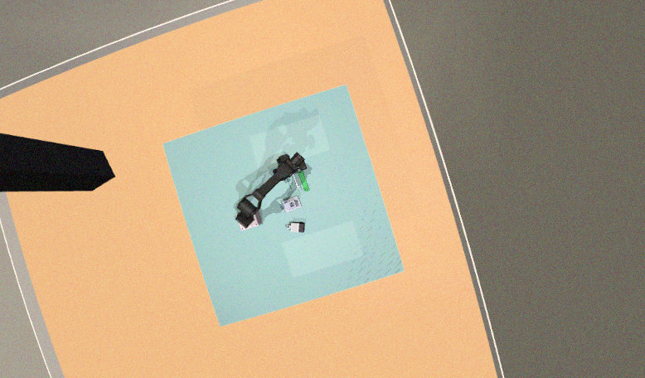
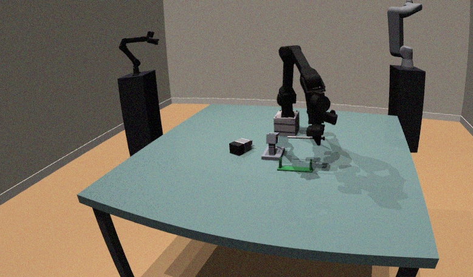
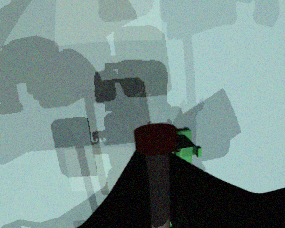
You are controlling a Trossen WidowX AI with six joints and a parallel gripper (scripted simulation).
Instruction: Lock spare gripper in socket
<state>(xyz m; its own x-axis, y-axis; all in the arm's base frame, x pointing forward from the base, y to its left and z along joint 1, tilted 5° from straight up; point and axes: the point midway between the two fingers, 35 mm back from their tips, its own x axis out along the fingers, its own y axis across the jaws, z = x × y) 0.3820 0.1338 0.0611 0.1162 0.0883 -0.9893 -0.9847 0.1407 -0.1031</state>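
Note:
My gripper (image 2: pixel 319 138) (image 3: pixel 148 155) is shut on the lock pin (image 2: pixel 299 136) (image 3: pixel 157 141), a grey rod with a dark red head. It holds the pin level in the air, to the right of the grey mount (image 2: pixel 272 148) (image 1: pixel 292 203) with its socket. The pin is clear of the socket. A green cradle (image 2: pixel 295 167) (image 1: pixel 304 181) (image 3: pixel 188 146) lies on the table below and in front of the gripper. The spare gripper (image 2: pixel 241 146) (image 1: pixel 297 227), a dark block with a grey end, lies left of the mount.
The arm's grey base block (image 2: pixel 286 124) stands just behind the mount. Two dark pedestals (image 2: pixel 140 106) (image 2: pixel 405 102) with other arms stand off the teal table (image 2: pixel 231 206) at the back left and back right.

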